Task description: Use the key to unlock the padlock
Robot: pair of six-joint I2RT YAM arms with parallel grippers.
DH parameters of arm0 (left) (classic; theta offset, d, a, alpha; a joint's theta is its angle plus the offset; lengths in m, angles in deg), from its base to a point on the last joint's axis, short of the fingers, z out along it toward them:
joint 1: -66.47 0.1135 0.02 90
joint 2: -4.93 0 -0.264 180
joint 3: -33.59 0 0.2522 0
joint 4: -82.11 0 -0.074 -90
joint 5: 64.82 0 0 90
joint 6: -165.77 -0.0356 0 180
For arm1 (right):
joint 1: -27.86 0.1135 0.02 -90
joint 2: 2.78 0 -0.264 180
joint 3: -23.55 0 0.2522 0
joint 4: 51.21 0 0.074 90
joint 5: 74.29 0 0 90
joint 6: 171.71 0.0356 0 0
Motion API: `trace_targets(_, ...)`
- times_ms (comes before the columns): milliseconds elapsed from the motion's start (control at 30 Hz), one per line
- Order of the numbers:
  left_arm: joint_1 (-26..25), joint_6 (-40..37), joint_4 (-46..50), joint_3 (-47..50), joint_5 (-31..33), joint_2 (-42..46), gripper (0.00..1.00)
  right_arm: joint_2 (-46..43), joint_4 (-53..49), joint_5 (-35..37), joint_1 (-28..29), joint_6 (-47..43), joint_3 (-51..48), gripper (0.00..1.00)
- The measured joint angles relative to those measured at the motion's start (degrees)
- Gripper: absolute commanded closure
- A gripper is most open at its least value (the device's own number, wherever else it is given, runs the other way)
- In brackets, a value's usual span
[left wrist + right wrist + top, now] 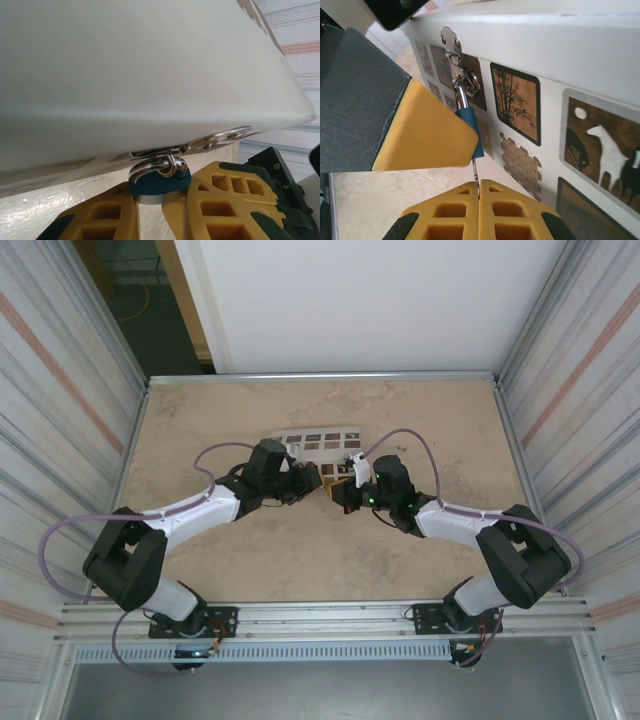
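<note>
Right wrist view showed the right end effector (479,187) pinched shut on the thin silvery metal key (476,172). Its blade ran straight up from the fingertips into the underside of the small blue-bodied padlock (470,125). Left wrist view had the left end effector (160,200) narrowed around that padlock's body. The glossy silver shackle (155,167) curved just above it, hooked through the chrome hasp (451,42) of the white box with dark pictured tiles (545,45).

The key was slim and smooth, and the yellow fingers (450,215), hard-looking with moulded pockets, gripped only its head. A twist off the blade's axis could let it slip, bend, or drag out of the keyway. The hasp looked loose, so too light a left grip would probably let the body turn with the key instead of releasing. How deep the blade sat was hard to judge; it seemed seated. The box looked smooth and light, and a hard pull might slide it across the beige marbled counter (300,550) beneath both end effectors.
</note>
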Motion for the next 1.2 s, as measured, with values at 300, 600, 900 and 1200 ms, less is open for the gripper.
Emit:
trace_targets(300,-0.55,0.81,-1.66,0.31,1.07,-0.96,0.85,0.00,-1.22,1.55,0.22,0.04,0.26,1.00)
trace_targets(600,-2.27,2.43,-3.21,1.57,0.00,-2.67,0.85,1.33,-1.29,2.67,0.15,1.05,0.83,1.00)
trace_targets(900,-3.43,3.72,-5.79,4.17,-1.60,-5.20,0.84,7.72,2.58,2.05,-0.63,2.05,0.83,1.00)
trace_targets(1200,-2.16,3.76,-7.06,8.94,-2.69,0.46,0.71,13.40,5.84,-1.53,-1.27,3.43,0.83,1.00)
